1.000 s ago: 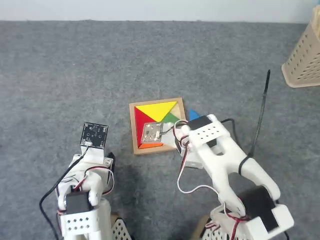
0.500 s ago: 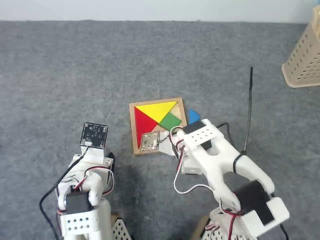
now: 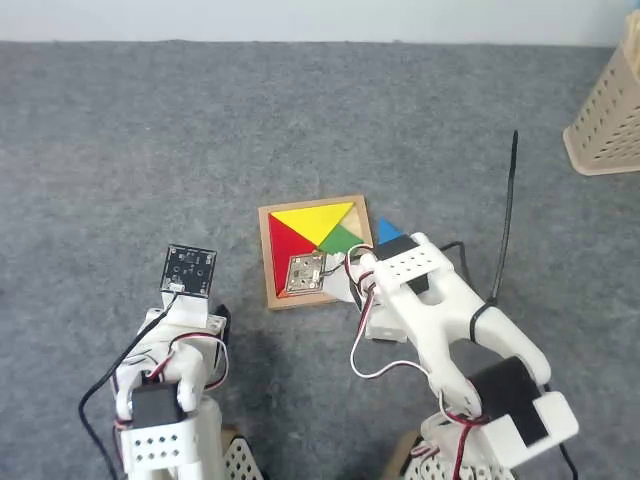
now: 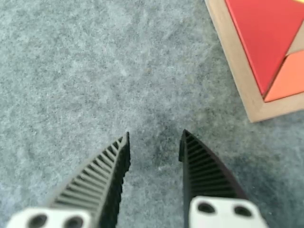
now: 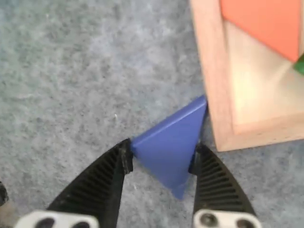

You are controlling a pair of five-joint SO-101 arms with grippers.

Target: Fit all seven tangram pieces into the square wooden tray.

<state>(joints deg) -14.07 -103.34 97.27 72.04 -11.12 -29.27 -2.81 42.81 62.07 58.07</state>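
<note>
Two claws hang low over the grey table (image 3: pixel 150 130). Leftmost, the left claw (image 4: pixel 156 135) is partly open with nothing between its fingers and bare table under it, the square wooden tray (image 4: pixel 242 71) off to its side. That tray holds a yellow piece (image 3: pixel 314 219), a red piece (image 3: pixel 283 245), a green piece (image 3: pixel 343 238) and an orange piece (image 5: pixel 266 23), with bare wood beside them. Further right, the right claw (image 5: pixel 161 151) pinches a blue triangle (image 5: pixel 168 147) outside the tray, one tip touching the tray's outer side.
</note>
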